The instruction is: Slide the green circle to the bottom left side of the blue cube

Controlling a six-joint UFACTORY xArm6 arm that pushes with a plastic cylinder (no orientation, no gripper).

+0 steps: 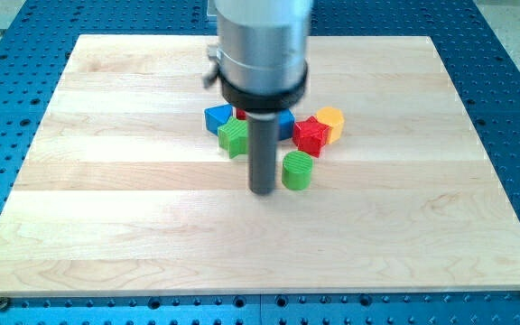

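Standing nearest to the view's bottom, my tip [262,190] rests on the wooden board [106,226] and is just beside the green circle [298,171], on its left side in the view; they look touching or almost touching, I cannot tell which. There is no claw on this arm, only the straight rod, so nothing is open, closed or gripped. The green circle lies to the view's right of my tip and stands apart from the other blocks, below the cluster. A little farther up is a green block [234,137] with a star-like shape, left of the rod, and a red block [311,136] on the right. Behind them I see a blue block [216,116] at the left, an orange block [331,121] at the right, and another blue piece [286,124] partly hidden by the rod; which one is the cube I cannot say for sure. In my judgement the circle must travel toward the view's left, so my tip is on the wrong side and should first go around to its right
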